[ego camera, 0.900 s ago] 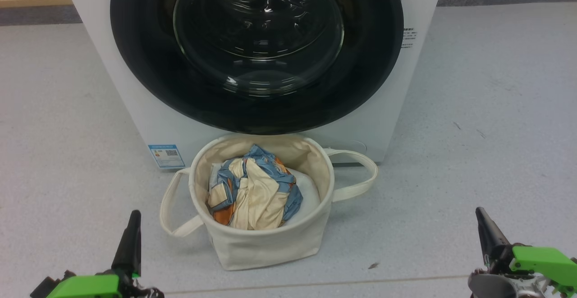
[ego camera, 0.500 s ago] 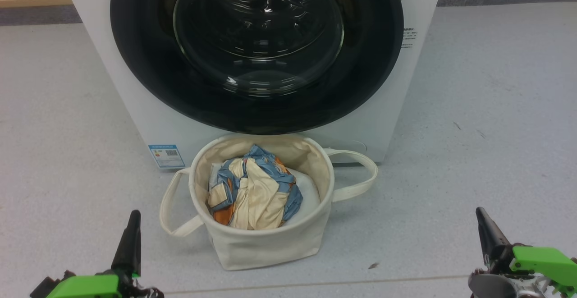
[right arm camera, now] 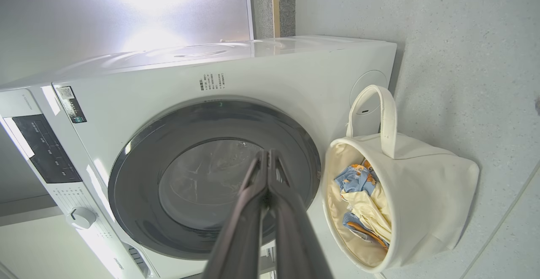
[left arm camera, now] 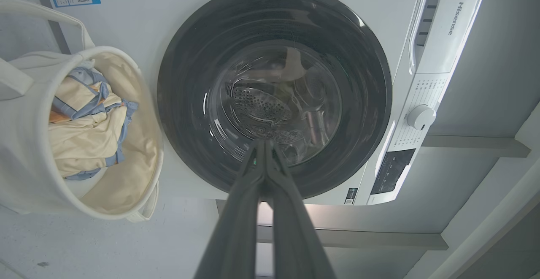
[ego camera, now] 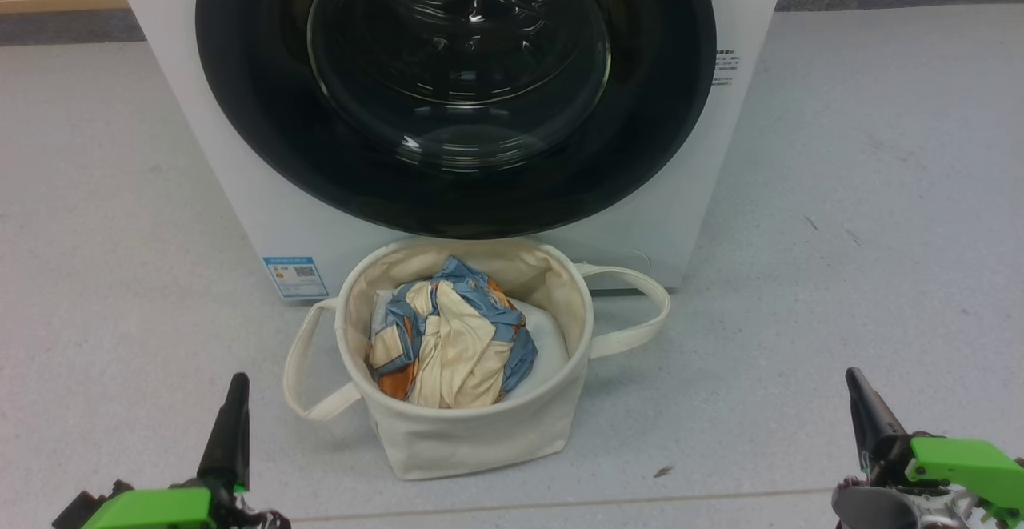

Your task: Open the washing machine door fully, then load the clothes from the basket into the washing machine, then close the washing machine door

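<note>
The white washing machine [ego camera: 272,217] [left arm camera: 139,13] [right arm camera: 261,76] stands ahead with its round black-rimmed door [ego camera: 456,89] [left arm camera: 274,89] [right arm camera: 211,177] closed flat against the front. Right before it on the floor sits the cream basket [ego camera: 472,433] [left arm camera: 25,186] [right arm camera: 426,203], holding the cream, blue and orange patterned clothes [ego camera: 452,337] [left arm camera: 86,131] [right arm camera: 367,203]. My left gripper [ego camera: 236,389] [left arm camera: 263,144] is shut and empty at the lower left, well short of the basket. My right gripper [ego camera: 854,381] [right arm camera: 268,154] is shut and empty at the lower right.
A blue label sticker [ego camera: 294,275] marks the washer's lower front left. The control panel with a white dial [left arm camera: 420,116] [right arm camera: 80,218] runs along the washer's top. Grey speckled floor [ego camera: 864,193] spreads on both sides. The basket's loop handles [ego camera: 632,313] stick out sideways.
</note>
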